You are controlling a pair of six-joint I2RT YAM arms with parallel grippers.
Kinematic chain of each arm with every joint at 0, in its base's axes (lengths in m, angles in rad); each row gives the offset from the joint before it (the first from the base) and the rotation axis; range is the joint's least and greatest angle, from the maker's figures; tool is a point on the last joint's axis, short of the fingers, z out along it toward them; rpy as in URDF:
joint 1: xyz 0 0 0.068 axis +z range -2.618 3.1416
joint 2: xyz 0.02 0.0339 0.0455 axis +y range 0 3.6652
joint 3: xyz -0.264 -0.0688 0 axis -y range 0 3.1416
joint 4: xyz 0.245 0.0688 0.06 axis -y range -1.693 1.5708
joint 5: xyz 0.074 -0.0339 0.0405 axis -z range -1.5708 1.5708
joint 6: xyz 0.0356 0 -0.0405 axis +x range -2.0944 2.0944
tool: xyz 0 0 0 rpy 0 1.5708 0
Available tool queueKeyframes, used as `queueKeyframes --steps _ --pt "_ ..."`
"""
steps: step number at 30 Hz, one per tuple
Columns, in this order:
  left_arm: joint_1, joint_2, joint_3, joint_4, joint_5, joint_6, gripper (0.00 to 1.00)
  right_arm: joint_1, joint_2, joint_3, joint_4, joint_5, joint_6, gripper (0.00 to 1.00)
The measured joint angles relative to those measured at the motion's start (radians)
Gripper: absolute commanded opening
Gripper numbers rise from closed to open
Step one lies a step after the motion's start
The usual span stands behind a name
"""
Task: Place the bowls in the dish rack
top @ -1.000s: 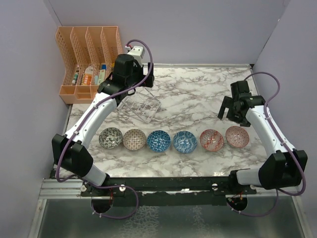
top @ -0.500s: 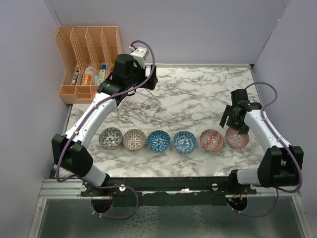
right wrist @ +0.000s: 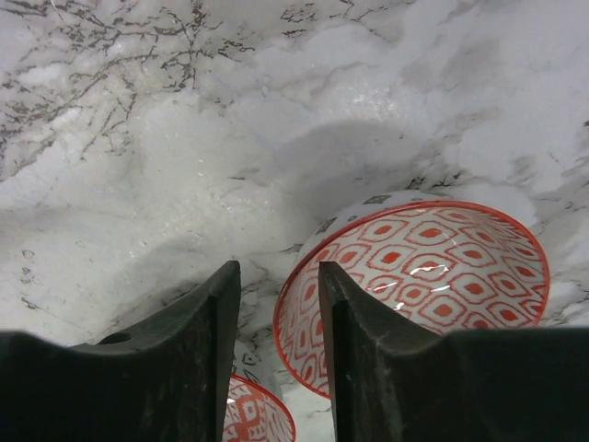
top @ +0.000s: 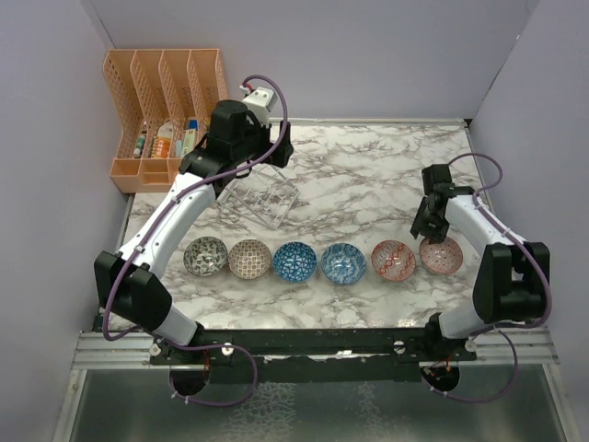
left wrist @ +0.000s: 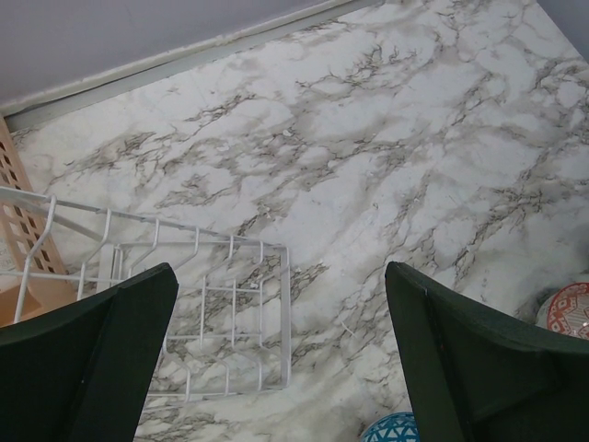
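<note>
grey-veined marble table [top: 368,175] between lilac walls [top: 368,55] — left gripper [left wrist: 279,272] spread wide above the dish rack [top: 262,198], right gripper [right wrist: 279,267] narrowly parted beside the far-right red bowl [right wrist: 433,267].

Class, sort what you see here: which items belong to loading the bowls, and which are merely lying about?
Job: small round grey-black mosaic bowl, beige-brown bowl, two blue bowls, two red-pink bowls, white wire dish rack.
Lying about: orange perforated desk organiser.
</note>
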State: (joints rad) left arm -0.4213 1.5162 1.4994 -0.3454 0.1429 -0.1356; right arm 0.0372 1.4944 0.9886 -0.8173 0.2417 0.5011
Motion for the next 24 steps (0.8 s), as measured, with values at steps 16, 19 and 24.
queueKeyframes --steps 16,19,24 --pt "0.000 -0.019 0.000 -0.003 -0.002 0.016 0.99 0.000 0.022 -0.008 0.006 0.006 -0.007 0.01" --pt "0.000 -0.029 0.000 -0.005 -0.006 0.016 0.99 -0.002 0.010 0.000 0.002 0.006 -0.017 0.01" --pt "0.000 -0.048 0.000 -0.008 -0.024 0.013 0.99 -0.008 -0.005 0.091 0.002 -0.063 -0.026 0.01"
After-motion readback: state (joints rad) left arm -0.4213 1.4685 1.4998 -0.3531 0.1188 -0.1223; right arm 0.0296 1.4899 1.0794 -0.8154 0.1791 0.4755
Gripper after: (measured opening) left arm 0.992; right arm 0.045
